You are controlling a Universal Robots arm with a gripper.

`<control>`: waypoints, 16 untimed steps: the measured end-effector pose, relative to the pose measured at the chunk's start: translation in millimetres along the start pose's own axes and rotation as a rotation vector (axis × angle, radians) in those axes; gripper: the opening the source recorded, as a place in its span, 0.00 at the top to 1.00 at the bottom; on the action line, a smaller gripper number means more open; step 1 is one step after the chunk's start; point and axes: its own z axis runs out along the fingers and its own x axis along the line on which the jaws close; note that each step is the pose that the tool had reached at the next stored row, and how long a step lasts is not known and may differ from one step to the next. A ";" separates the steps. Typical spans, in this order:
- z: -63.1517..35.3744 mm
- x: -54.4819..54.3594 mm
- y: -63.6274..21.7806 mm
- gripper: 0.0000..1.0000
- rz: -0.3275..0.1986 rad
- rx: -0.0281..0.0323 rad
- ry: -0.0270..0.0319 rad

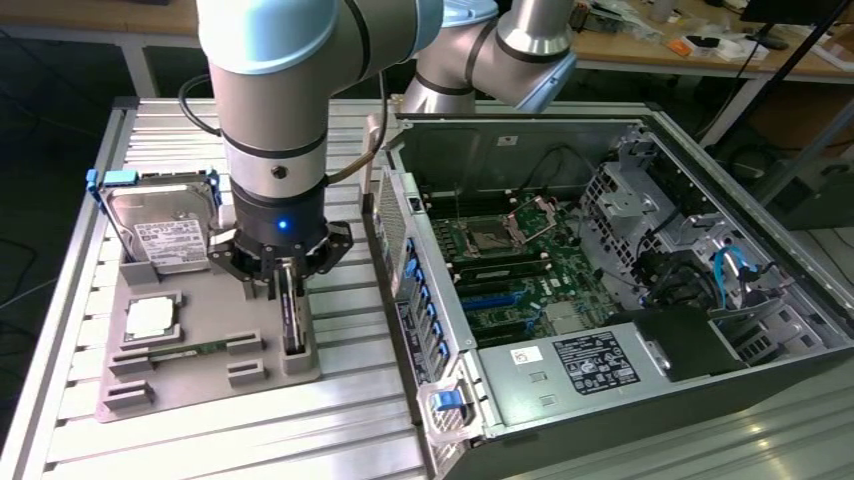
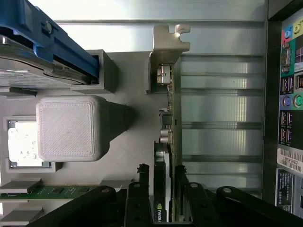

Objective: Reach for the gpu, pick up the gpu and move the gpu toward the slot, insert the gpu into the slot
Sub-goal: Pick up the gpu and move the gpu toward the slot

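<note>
Scene: 1 arm works over a grey tray [image 1: 200,385] on a slatted table [image 1: 347,430], next to an open case [image 1: 747,250].

Gpu: the gpu [image 1: 295,325] stands on edge in a holder at the tray's side nearest the case. It is upright and has not been lifted.

Gripper: the gripper [image 1: 288,290] is down over the card, with 1 finger [image 2: 142,189] on each flat face.

Grip: the jaws are apart and straddle the gpu [image 2: 174,109]. In the wrist view there seems to be a thin dark gap between 1 finger and the card, so nothing is clamped yet.

Axis: the card's long axis runs lengthwise away from the gripper [image 2: 162,169] to the bracket [image 2: 170,42] at the far end. The fingers sit about midway along the card, square across the card's thickness.

Direction: the gpu is directly below and between the fingers, so the relation that matters is vertical, not sideways.

Slot: the blue slot [image 1: 497,298] is on the green board inside the case, toward the exterior view's right. It is well apart from the card, with the case wall between them.

Neighbours: the drive [image 1: 160,225] with blue rails stands at the tray's far corner. It is apart from the gripper.

Stage: judged from this, the reach is done and the pick-up has not begun.
</note>
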 end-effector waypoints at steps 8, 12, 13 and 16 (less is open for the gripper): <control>0.0 0.0 0.0 0.73 0.000 0.0000 0.0001; 0.0 0.0 0.0 0.73 0.000 -0.0003 0.0000; -0.7 0.1 0.0 0.73 0.000 -0.0003 0.0001; -5.6 0.2 0.2 0.73 0.000 0.0004 0.0001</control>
